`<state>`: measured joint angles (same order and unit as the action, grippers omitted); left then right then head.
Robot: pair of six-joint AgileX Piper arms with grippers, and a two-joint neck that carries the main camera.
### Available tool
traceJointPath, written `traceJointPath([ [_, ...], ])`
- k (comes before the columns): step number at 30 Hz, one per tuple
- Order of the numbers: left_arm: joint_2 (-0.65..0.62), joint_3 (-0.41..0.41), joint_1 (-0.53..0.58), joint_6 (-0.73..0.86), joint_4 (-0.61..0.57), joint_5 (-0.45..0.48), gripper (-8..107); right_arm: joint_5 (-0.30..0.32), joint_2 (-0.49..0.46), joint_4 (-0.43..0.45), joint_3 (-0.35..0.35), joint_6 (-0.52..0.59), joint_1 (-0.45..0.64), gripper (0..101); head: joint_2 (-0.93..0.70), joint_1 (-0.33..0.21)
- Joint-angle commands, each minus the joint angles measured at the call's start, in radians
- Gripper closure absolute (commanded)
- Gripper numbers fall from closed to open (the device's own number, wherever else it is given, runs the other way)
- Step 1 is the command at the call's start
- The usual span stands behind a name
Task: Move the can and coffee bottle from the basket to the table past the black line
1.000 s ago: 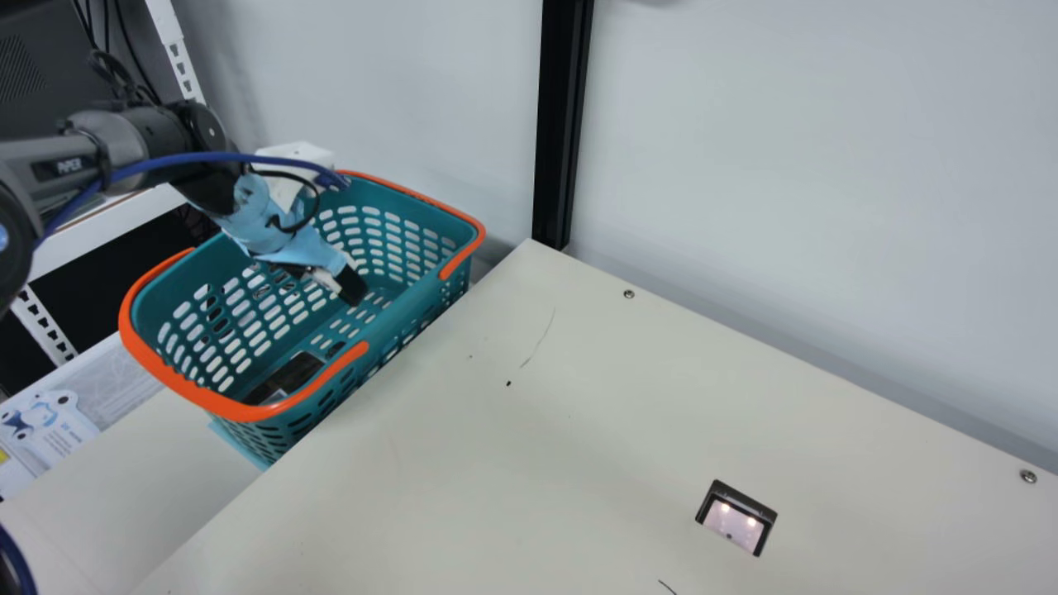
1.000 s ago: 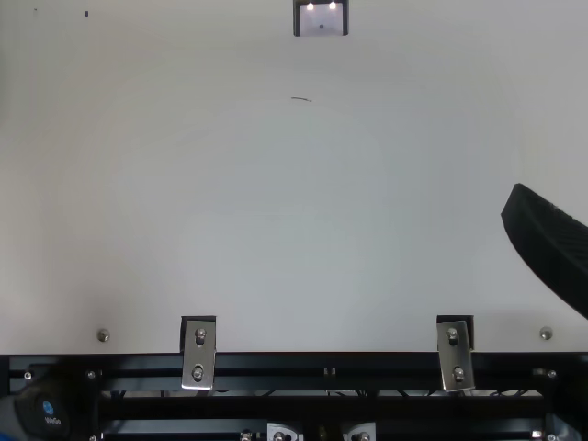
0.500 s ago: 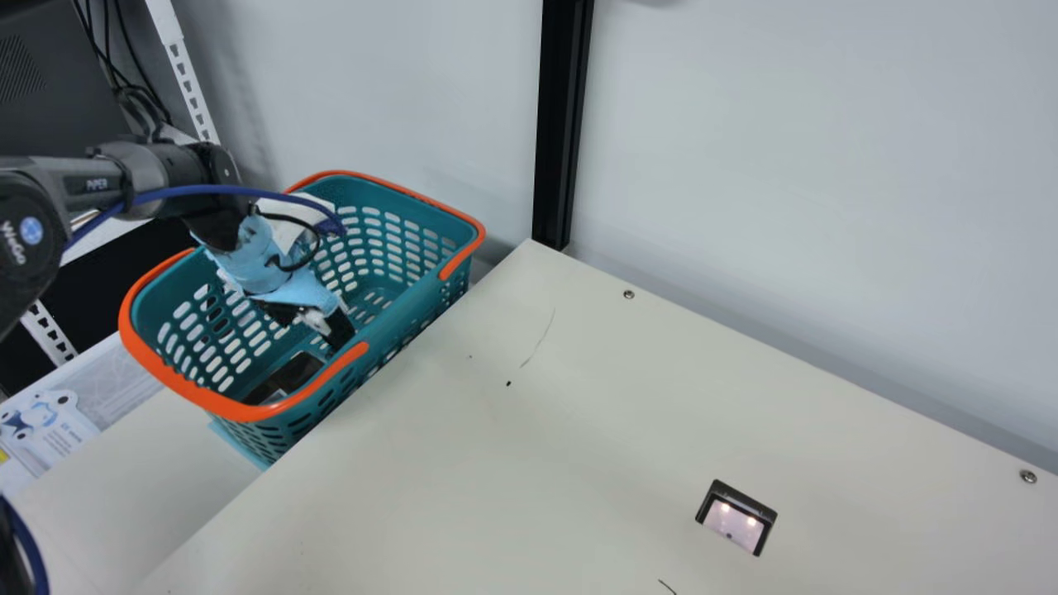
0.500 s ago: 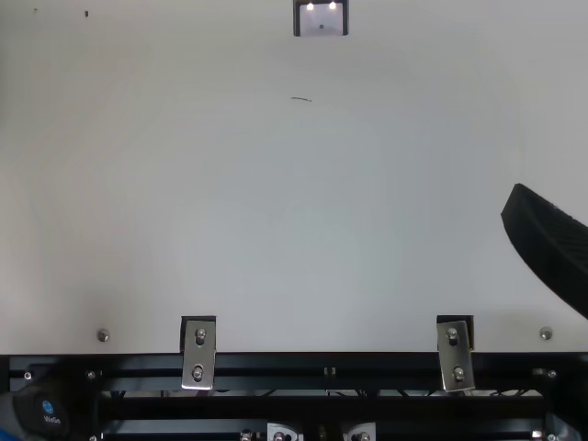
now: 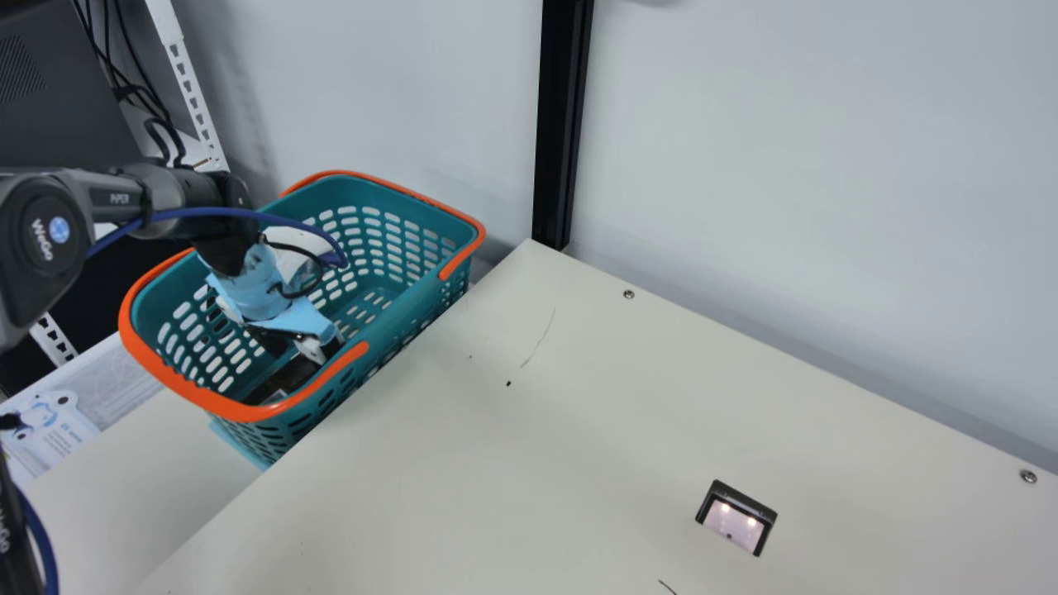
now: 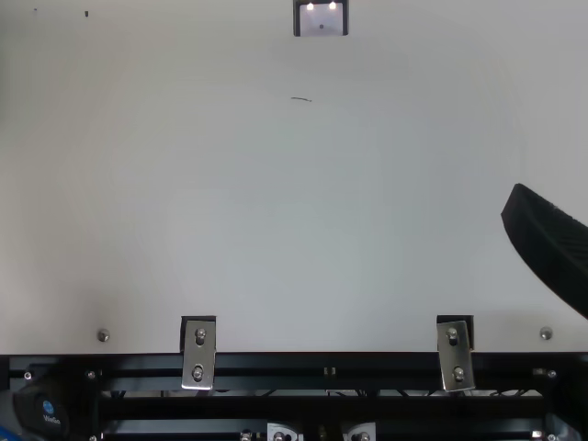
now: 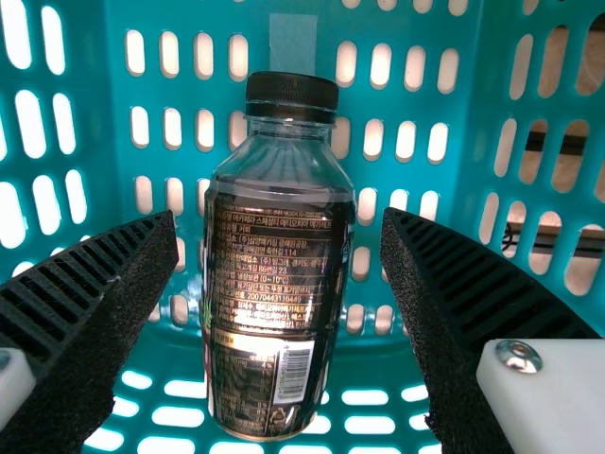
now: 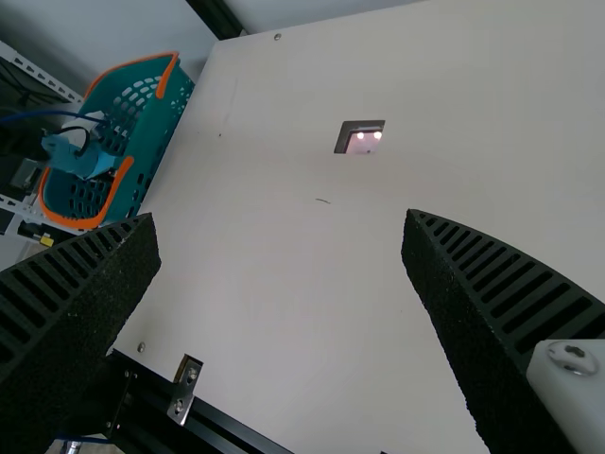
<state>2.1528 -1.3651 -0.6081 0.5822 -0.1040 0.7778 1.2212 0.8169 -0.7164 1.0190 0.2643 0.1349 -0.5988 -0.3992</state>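
Observation:
Inside the teal basket (image 5: 397, 281) with orange handles, my left gripper (image 5: 304, 345) reaches down, just above the dark coffee bottle (image 5: 285, 378) at the end nearer the camera. In the left wrist view the black-capped bottle (image 7: 276, 303) lies between the spread fingers of the left gripper (image 7: 279, 216), with a gap on each side. One finger of my right gripper (image 6: 551, 243) shows at the top view's right edge. In the right wrist view the right gripper (image 8: 282, 220) is open over the table (image 8: 274, 284), holding nothing.
A dark-framed recess (image 5: 737, 517) is set into the tabletop, with a short thin black mark (image 5: 667, 587) nearby. Behind the table's far corner a black post (image 5: 562, 124) stands against the wall. The basket sits beside the table's left edge.
My left gripper has gone lower into the basket and over towards its near end, closer to the bottle. The right gripper's finger in the top view has kept its place.

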Motion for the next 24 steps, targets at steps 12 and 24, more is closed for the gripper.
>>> traceJointPath([
  [12, 0.076, -0.031, 0.018, -0.036, 0.025, -0.01, 9, 0.0, 0.0, 0.0, 0.0, 0.0, 0.0, 0, -0.012, -0.02],
  [24, 0.121, -0.062, 0.024, -0.064, 0.036, -0.015, 89, 0.0, 0.0, 0.0, 0.0, 0.0, 0.0, 0, -0.012, -0.02],
])
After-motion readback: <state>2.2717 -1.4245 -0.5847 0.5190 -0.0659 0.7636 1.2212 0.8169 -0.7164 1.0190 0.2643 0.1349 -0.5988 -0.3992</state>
